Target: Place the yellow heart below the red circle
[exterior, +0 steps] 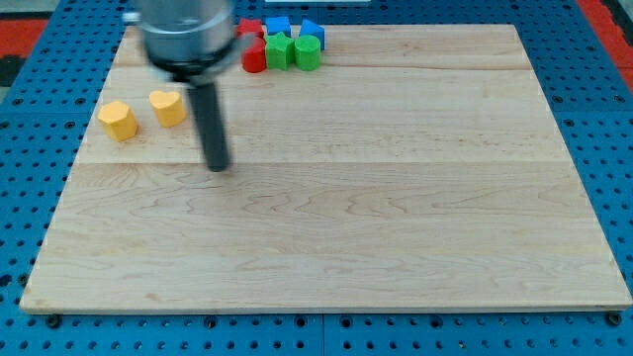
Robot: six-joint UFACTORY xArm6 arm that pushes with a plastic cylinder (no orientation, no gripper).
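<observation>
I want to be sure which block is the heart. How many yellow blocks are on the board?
2, both near the view's left edge: a yellow hexagon and, right of it, the yellow heart. My tip sits right of and below the heart. None seem hidden.

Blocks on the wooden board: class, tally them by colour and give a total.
Yellow: 2, a hexagon and a heart
Red: 2, a circle and one half hidden
Green: 2
Blue: 2
Total: 8
</observation>
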